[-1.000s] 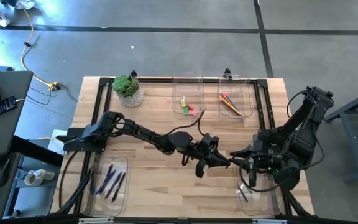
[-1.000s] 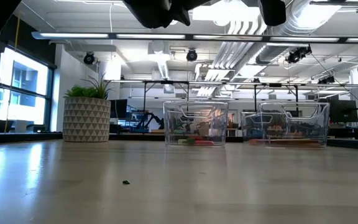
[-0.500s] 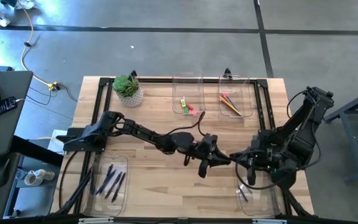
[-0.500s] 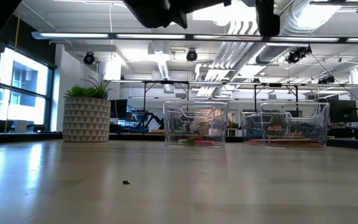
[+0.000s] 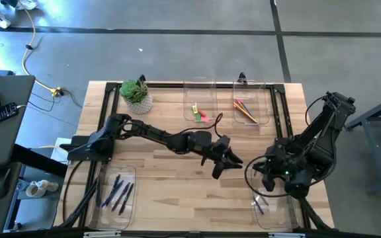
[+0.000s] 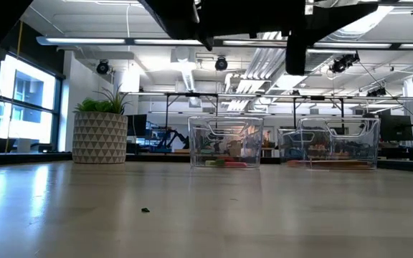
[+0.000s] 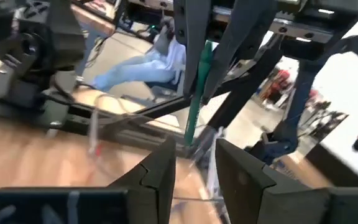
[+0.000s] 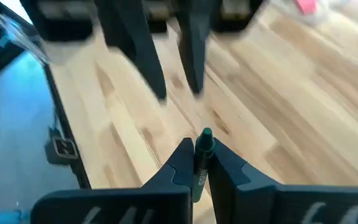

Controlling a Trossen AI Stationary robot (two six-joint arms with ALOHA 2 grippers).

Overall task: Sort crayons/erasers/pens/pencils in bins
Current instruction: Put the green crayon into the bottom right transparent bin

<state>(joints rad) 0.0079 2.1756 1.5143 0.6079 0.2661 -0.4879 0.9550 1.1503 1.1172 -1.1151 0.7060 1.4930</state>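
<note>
The right gripper (image 8: 199, 163) pinches a green crayon (image 8: 202, 154) upright above the desk's (image 5: 177, 198) near right corner, beside the near right bin (image 5: 270, 210). Lower it fully inside the walls before release. The left gripper (image 5: 229, 162), fingers spread, hovers mid-desk, apart. The plank surface is bare centrally; a potted plant (image 5: 136, 94) stands at the far edge. Ceiling lights run beyond.
</note>
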